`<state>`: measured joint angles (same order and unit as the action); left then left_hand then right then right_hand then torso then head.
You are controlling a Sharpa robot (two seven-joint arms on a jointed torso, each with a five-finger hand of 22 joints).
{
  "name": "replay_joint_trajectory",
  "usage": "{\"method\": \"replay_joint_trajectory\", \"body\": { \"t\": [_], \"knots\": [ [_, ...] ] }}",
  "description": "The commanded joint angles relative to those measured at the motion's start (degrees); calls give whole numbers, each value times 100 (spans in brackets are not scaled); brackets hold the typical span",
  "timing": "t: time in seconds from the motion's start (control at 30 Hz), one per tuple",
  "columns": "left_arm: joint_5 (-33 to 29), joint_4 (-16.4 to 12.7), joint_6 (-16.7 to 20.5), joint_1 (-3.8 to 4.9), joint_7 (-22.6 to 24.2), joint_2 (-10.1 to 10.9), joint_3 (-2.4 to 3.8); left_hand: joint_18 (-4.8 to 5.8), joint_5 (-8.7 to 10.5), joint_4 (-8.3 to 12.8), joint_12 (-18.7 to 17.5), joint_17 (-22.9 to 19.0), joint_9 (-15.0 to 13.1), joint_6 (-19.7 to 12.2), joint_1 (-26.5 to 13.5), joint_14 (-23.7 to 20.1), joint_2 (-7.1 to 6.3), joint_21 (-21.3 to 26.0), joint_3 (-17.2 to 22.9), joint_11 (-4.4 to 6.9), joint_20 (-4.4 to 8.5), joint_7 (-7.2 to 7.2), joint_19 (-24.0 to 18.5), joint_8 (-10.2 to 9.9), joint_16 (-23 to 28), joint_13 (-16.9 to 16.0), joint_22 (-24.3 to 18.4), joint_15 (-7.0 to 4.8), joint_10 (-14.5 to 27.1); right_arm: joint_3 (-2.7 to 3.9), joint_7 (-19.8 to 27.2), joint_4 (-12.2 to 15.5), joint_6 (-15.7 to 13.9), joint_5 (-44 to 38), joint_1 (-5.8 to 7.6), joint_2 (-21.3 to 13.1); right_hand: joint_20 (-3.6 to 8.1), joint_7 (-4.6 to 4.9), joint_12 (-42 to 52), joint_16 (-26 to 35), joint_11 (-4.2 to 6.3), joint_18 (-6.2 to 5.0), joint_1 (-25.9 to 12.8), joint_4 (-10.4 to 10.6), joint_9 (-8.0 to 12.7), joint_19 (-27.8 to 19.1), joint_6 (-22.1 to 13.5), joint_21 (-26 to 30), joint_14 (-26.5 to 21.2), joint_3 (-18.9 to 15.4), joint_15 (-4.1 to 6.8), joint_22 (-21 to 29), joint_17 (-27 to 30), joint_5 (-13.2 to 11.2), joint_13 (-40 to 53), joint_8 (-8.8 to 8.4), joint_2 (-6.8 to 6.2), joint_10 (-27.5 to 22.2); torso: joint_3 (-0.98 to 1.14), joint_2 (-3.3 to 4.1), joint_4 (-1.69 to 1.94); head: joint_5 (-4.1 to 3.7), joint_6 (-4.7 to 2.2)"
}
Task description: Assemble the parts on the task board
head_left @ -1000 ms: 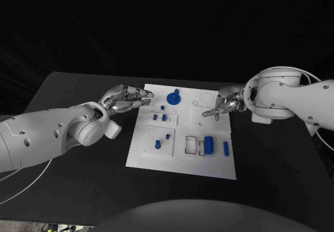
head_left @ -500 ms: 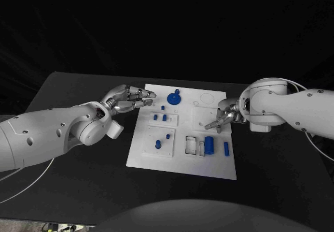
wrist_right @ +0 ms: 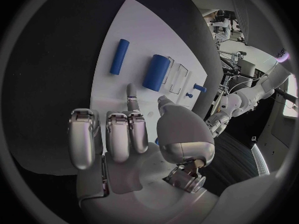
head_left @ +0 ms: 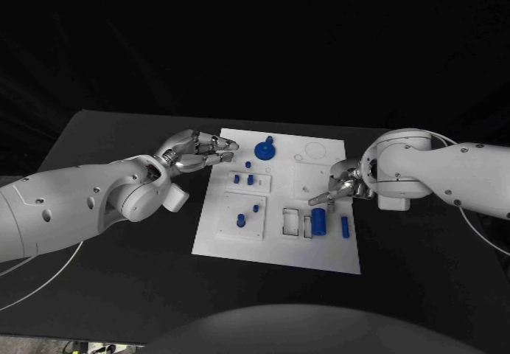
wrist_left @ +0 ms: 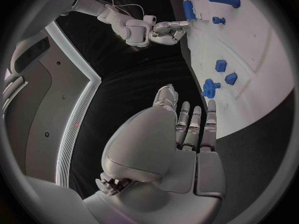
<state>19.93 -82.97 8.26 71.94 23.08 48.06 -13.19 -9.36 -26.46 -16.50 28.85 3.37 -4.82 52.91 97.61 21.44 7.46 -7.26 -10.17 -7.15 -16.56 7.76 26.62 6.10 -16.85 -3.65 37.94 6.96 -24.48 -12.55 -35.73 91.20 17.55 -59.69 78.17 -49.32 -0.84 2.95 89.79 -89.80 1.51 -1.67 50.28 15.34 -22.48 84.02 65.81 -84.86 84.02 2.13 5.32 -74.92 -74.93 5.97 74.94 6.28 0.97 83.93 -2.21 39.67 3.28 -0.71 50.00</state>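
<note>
The white task board [head_left: 276,247] lies mid-table. On it are a blue gear [head_left: 264,152], small blue pegs [head_left: 250,179], a thick blue cylinder [head_left: 319,220] and a thin blue rod [head_left: 346,226]. My left hand [head_left: 200,150] hovers at the board's far left corner and holds nothing; its fingers [wrist_left: 196,124] lie straight near the gear [wrist_left: 211,88]. My right hand [head_left: 338,186] is over the board's right half, just beyond the cylinder [wrist_right: 157,72] and the rod [wrist_right: 119,56]. One finger [wrist_right: 132,97] points at the board, the others are curled in, and it holds nothing.
Two raised white plates sit on the board's left half, the nearer one [head_left: 242,230] carrying two small blue pieces. A white rectangular frame [head_left: 291,221] stands beside the cylinder. Black table [head_left: 117,295] surrounds the board on all sides.
My right hand has moved along the board's right side toward me, closer to the blue cylinder. The left hand has stayed in place.
</note>
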Motion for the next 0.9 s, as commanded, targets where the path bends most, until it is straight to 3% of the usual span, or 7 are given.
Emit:
{"method": "replay_joint_trajectory", "body": {
  "t": [0.03,0.63,0.9],
  "knots": [
    [-26,-5,-127,2,3,-11,3,85,-11,-6,16,7,-5,44,34,25,0,-22,16,-1,-5,-3,42,36,-20,-7,-5,2,-26,-5,-58,-10,47,331,-35,13,-50,-1,21,-20,-30,35,-49,-1,11,364,-37,30,598,-21,-42,-1334,-1507,-42,1506,-43,-9,607,3,2,6,13,0],
    [-26,1,-174,2,-56,-12,3,87,-3,-11,18,7,-5,42,19,36,-9,-24,2,-9,-6,5,45,37,-29,-6,-11,11,-37,-7,-56,-41,49,405,-144,67,-82,29,21,-14,-36,0,5,-74,66,300,-84,168,595,-47,-72,-1288,-1497,-19,1506,-113,-55,607,2,7,2,25,0],
    [-26,3,-194,2,-82,-13,3,87,-3,-11,18,7,-5,42,19,36,-9,-24,2,-9,-6,5,45,37,-29,-6,-11,11,-37,-8,-61,-79,60,394,-169,88,-72,-13,21,81,-3,-54,331,-411,-78,196,7,388,552,97,-44,-1215,-1324,1152,1506,-57,-70,607,1,6,7,33,0]
  ]
}}
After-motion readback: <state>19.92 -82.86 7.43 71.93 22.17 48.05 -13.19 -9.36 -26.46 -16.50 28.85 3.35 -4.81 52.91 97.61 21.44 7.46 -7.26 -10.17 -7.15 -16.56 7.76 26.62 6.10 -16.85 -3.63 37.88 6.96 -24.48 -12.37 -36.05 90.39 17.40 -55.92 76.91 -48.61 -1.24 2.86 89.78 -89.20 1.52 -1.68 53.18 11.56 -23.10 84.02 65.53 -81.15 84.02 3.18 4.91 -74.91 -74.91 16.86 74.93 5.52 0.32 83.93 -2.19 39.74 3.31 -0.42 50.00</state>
